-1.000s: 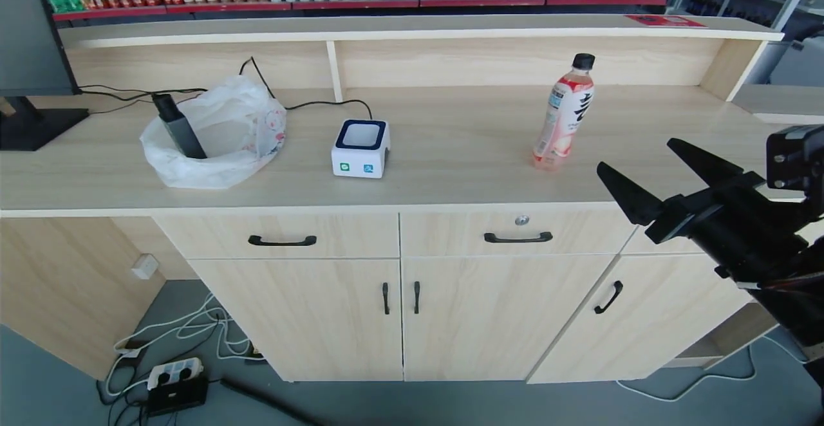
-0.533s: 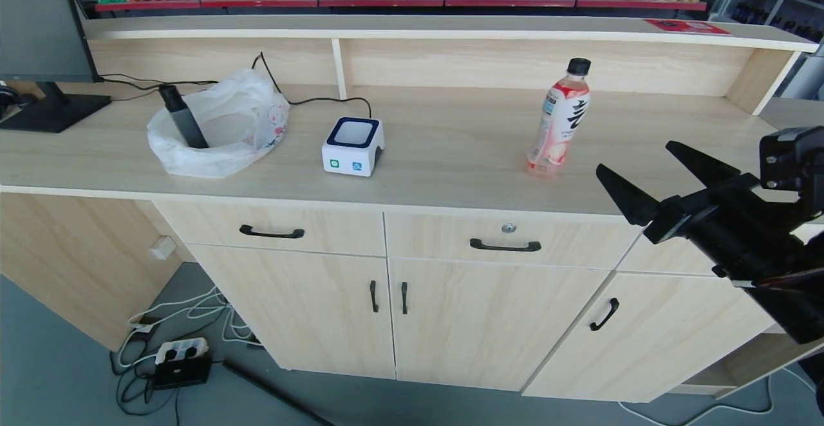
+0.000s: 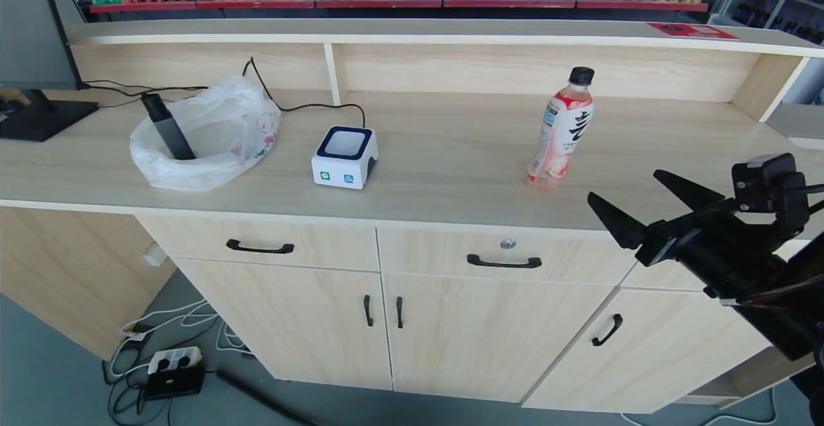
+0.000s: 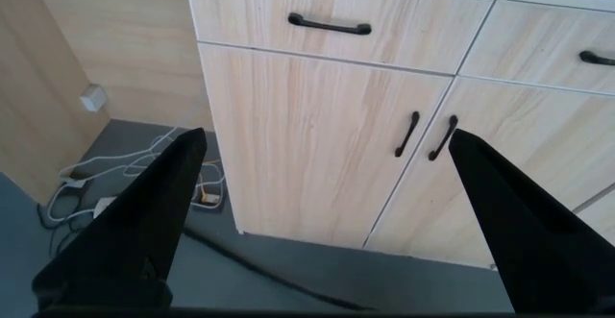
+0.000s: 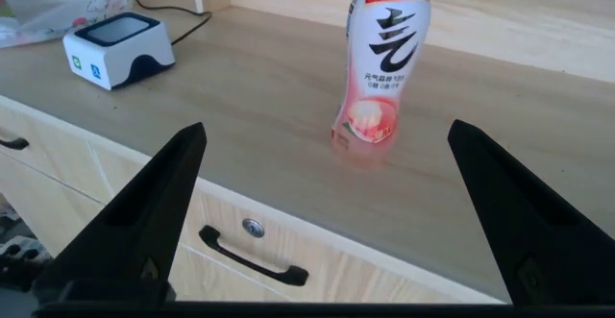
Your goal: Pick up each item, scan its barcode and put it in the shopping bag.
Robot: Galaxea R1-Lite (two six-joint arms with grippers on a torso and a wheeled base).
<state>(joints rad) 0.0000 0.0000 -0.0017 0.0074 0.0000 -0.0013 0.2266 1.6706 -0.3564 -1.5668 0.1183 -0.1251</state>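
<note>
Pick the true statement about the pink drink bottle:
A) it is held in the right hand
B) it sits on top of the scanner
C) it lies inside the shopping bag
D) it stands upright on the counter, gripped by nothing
D: the pink drink bottle stands upright on the counter, and the open right hand is apart from it.
</note>
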